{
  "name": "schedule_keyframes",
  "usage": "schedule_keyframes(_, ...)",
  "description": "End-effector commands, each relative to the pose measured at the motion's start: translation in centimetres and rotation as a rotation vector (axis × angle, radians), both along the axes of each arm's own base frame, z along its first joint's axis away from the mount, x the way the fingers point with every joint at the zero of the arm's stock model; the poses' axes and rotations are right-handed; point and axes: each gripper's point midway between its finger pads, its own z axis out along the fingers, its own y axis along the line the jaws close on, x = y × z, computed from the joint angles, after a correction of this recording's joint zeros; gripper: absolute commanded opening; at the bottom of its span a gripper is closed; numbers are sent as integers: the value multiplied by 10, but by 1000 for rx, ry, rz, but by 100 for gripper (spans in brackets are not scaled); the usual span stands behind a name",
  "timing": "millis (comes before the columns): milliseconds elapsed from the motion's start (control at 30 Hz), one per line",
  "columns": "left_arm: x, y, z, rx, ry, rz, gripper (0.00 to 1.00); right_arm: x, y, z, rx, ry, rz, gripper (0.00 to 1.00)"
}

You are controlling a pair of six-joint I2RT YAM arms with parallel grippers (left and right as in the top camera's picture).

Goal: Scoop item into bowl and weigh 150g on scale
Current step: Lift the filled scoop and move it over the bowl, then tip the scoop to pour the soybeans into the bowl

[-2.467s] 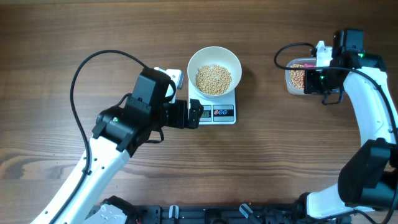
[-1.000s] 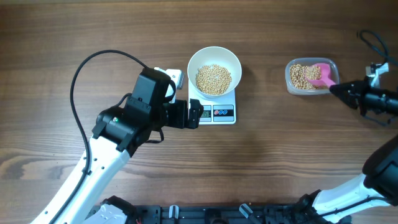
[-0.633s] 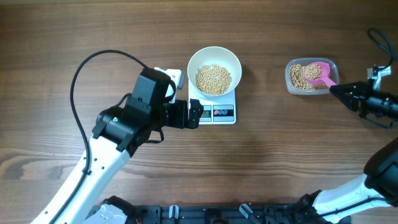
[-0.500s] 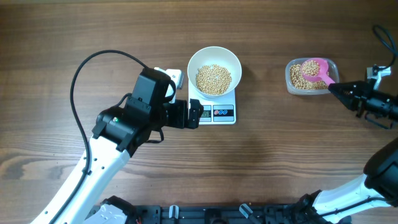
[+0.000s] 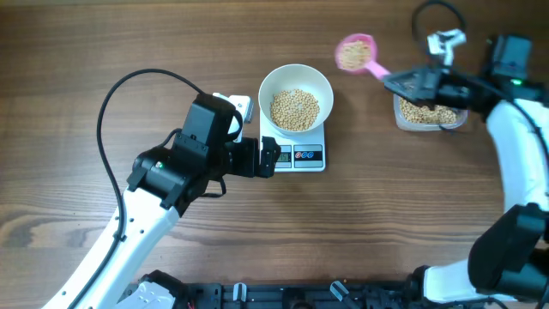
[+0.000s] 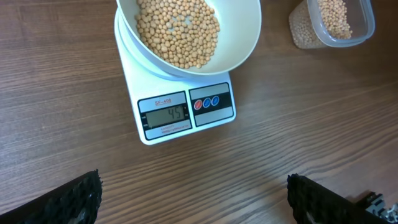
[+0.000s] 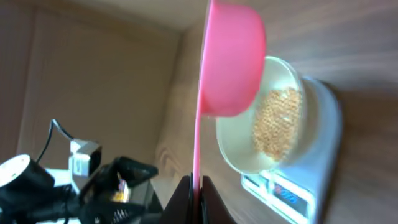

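Note:
The white bowl [image 5: 273,84] stands on the small white scale [image 5: 309,156] and holds a heap of tan beans [image 5: 294,109]. My right gripper [image 5: 391,82] is shut on the handle of a pink scoop [image 5: 376,67], which hangs level and full of beans in the air, up and to the right of the bowl. In the right wrist view the scoop [image 7: 233,59] sits beside the bowl [image 7: 239,148], with its handle pinched between the jaws. My left gripper [image 6: 196,210] stands wide open and holds nothing, above the scale's left edge.
A clear plastic tub [image 5: 429,112] of beans sits at the right, under my right arm. The small white object [image 5: 241,106] left of the bowl is the camera on my left wrist. A black cable [image 5: 129,86] loops over the table's left side.
My right gripper has lifted the loaded scoop out of the tub and carried it left and toward the table's far side, close to the bowl. The left arm has not moved.

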Motion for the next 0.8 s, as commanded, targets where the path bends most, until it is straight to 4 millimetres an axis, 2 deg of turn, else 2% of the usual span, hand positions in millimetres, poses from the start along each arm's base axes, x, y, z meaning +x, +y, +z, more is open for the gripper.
schedule_keyframes(0,1,-4,6,-13,-12,-16,100,1,36,20,36,48,16,4)
schedule_keyframes(200,1,-4,6,-13,-12,-16,100,5,68,-4,-156,-10,24,4)
schedule_keyframes(267,1,-4,6,-13,-12,-16,100,1,80,-16,-287,-138,92,5)
schedule_keyframes(367,1,-4,6,-13,-12,-16,100,2,90,-27,-413,-226,121,4)
schedule_keyframes(467,1,-4,6,-13,-12,-16,100,6,89,-37,-546,-284,117,4)
schedule_keyframes(567,1,-4,6,-13,-12,-16,100,4,85,-34,-632,-333,114,4)
schedule_keyframes(633,1,-4,6,-13,-12,-16,100,1,79,-41,-759,-374,138,4)
schedule_keyframes(767,1,-4,6,-13,-12,-16,100,-3,87,-50,-918,-434,176,4)
